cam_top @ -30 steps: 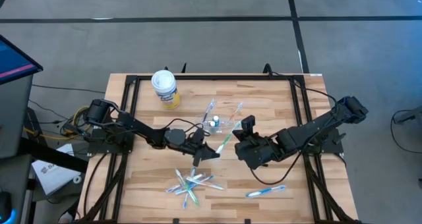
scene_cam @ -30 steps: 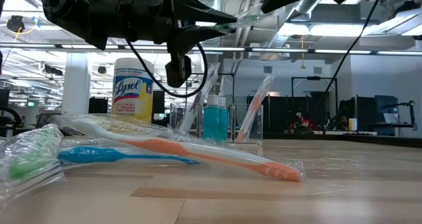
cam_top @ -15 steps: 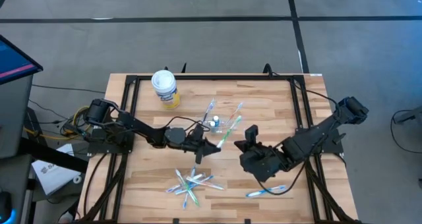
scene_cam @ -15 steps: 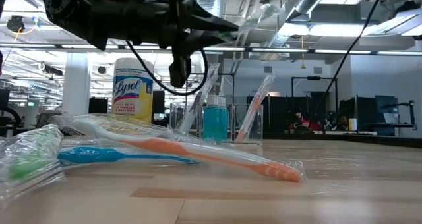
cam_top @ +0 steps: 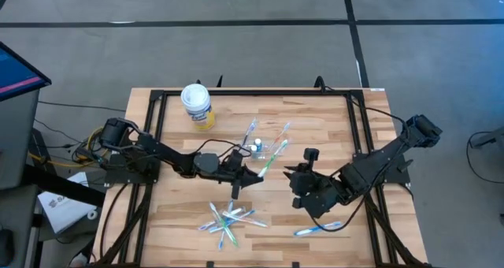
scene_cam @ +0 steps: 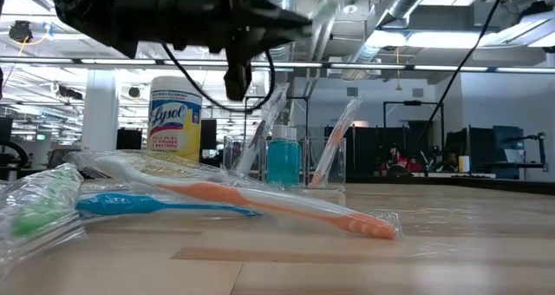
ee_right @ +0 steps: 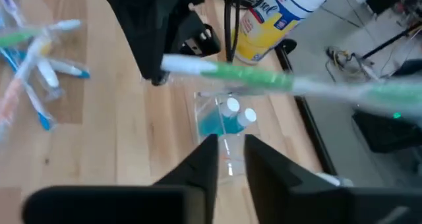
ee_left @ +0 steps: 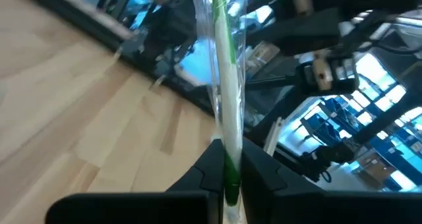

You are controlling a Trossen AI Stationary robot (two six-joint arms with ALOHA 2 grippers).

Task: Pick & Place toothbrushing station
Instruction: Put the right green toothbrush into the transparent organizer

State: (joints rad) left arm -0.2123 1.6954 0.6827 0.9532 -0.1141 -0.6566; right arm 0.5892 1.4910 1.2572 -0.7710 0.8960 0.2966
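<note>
Two grippers | left fingers (ee_left: 224, 174) clamped on green toothbrush (ee_left: 224, 92) | right fingers (ee_right: 227, 159) slightly apart, empty

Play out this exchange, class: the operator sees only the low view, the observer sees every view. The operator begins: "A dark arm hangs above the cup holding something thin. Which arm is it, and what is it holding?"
Observer: It is the left arm. The left gripper is shut on a wrapped green toothbrush.
Operator: Where is the other gripper?
Observer: The right gripper is to the right of the clear cup and faces it. Its fingers are apart, with nothing between them.
Operator: Are there any brushes away from the pile in front of me?
Observer: Yes. One blue toothbrush lies alone near the table's front edge, below the right arm and apart from the pile.
</note>
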